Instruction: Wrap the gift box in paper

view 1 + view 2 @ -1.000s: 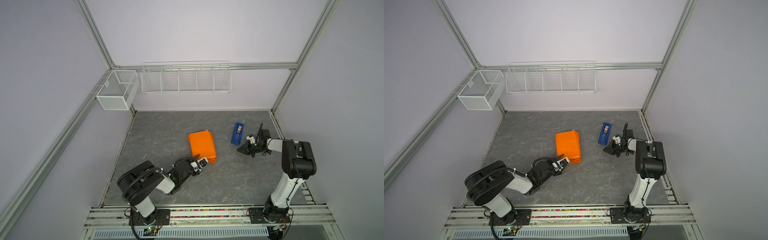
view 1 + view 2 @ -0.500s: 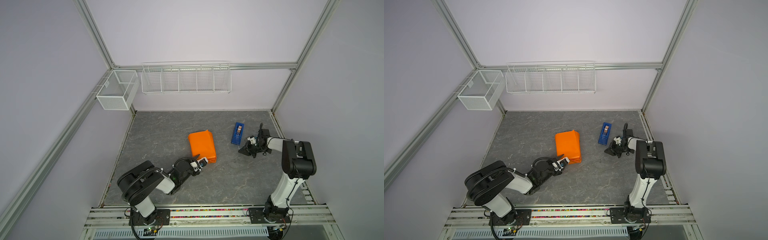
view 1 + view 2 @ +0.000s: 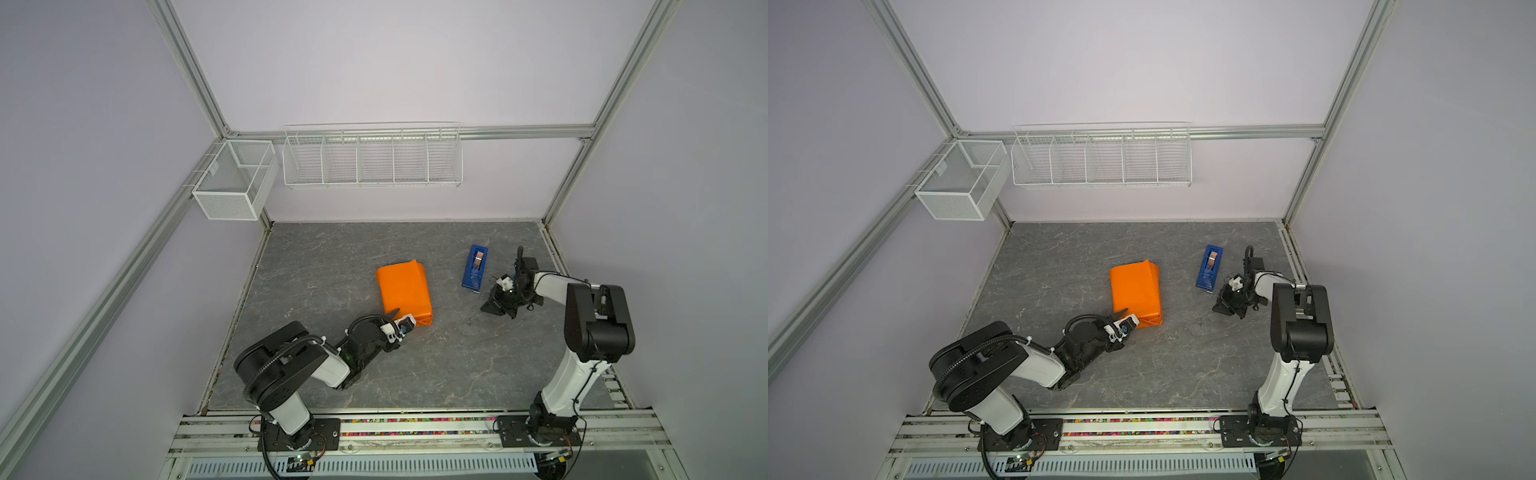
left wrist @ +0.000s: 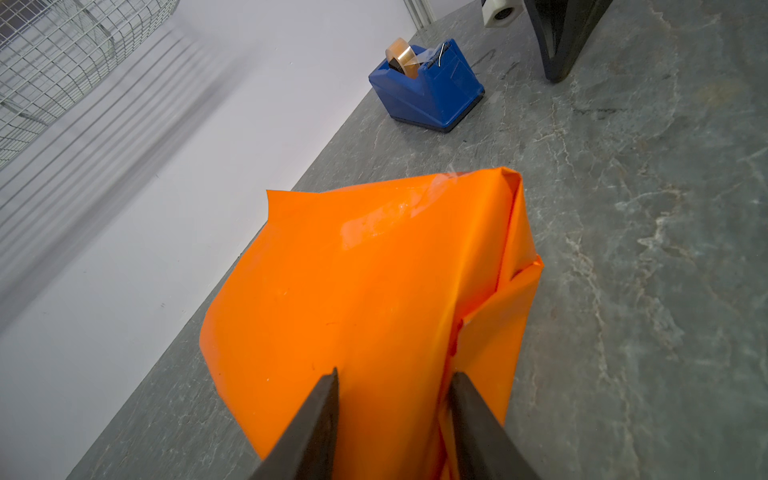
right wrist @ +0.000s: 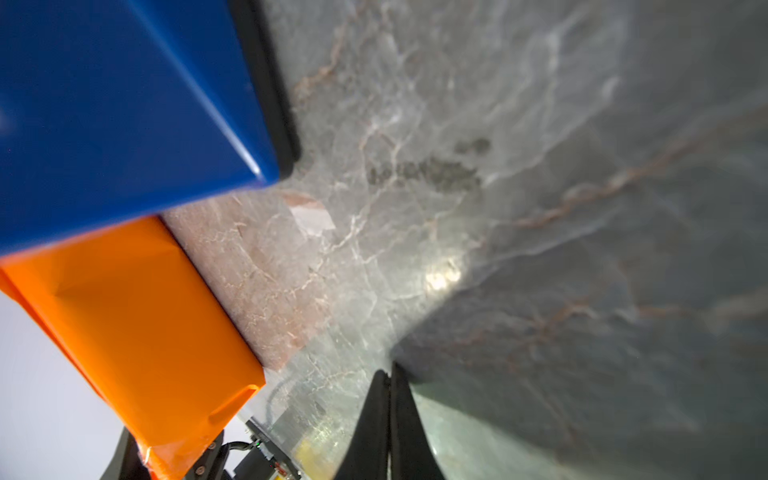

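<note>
Landmark for all positions: paper (image 3: 403, 289) (image 3: 1136, 291), lying near the middle of the grey table (image 3: 332, 257).

Mesh bin (image 3: 232, 183): far left, up on the frame, well behind and left of paper.

Wire rack (image 3: 372, 160): on the back wall, straight behind paper, well apart from it.

Left gripper (image 3: 404, 316) (image 3: 1126, 316): at paper's near end, low over the table. In the wrist view (image 4: 392, 374) the jaws stand apart, with paper's near end between the two fingers (image 4: 316, 415). I cannot tell whether they pinch it or only straddle it.

Paper (image 4: 365, 282): folded into a long box-shaped bundle that runs front to back, slightly skewed. The top face is smooth. The side facing the dispenser is creased, with loose folds at the near end. The far edge lifts into a small peak. A shiny clear strip (image 4: 390, 220) sits on the top face toward the far end and looks like tape.

Box: not visible in any view. Paper covers all that shows.

Dispenser (image 3: 475, 272) (image 3: 1209, 272): right of paper, well apart, about level with its far half. It is blue and stands on the table with a roll (image 4: 401, 56) seated in it.

Right gripper (image 3: 498, 311) (image 3: 1227, 309): farther right of paper than dispenser, level with paper's near half, tips down at the table. In the wrist view (image 5: 390, 374) the fingers are pressed together.
</note>
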Robot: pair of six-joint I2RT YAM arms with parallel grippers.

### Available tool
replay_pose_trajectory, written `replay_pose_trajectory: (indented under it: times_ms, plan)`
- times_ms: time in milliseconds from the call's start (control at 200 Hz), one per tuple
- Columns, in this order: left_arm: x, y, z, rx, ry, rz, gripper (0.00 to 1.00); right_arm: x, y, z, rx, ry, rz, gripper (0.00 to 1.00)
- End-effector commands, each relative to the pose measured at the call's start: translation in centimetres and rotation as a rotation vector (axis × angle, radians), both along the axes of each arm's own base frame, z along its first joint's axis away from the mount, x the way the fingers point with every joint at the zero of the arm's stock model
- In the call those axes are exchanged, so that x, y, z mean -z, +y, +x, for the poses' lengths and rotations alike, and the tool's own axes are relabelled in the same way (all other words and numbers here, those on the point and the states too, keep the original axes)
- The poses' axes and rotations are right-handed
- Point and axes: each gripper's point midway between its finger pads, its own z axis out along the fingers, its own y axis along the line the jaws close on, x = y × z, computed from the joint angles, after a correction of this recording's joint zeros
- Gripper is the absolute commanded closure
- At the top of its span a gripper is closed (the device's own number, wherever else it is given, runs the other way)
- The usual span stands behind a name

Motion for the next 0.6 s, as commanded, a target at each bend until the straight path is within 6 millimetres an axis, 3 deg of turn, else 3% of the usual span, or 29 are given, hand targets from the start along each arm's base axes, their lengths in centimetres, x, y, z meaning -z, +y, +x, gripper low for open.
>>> replay_pose_trajectory:
  times_ms: [0,95,185,230,255,410,600]
  plan:
    - [0.0,-0.1,0.2,-0.010,0.012,0.002,0.56,-3.3,0.0,0.1,-0.045,-0.120,-0.024,0.86]
    - [0.0,-0.1,0.2,-0.010,0.011,0.002,0.56,-5.9,0.4,0.9,-0.092,-0.243,-0.031,0.53]
    - [0.0,-0.2,0.3,-0.009,0.012,0.004,0.56,-6.9,1.2,2.3,-0.134,-0.321,0.016,0.40]
    - [0.1,-0.2,0.3,-0.009,0.011,0.007,0.56,-7.1,1.5,3.2,-0.146,-0.354,0.034,0.20]
    - [0.2,-0.2,0.2,-0.008,0.013,0.007,0.56,-7.1,1.6,3.7,-0.148,-0.369,0.035,0.16]
    - [0.1,-0.1,0.3,-0.009,0.013,0.006,0.56,-6.6,1.6,6.0,-0.174,-0.478,-0.027,0.28]
    - [0.1,-0.1,0.2,-0.008,0.013,0.006,0.56,-6.0,2.1,7.4,-0.193,-0.521,-0.071,0.27]
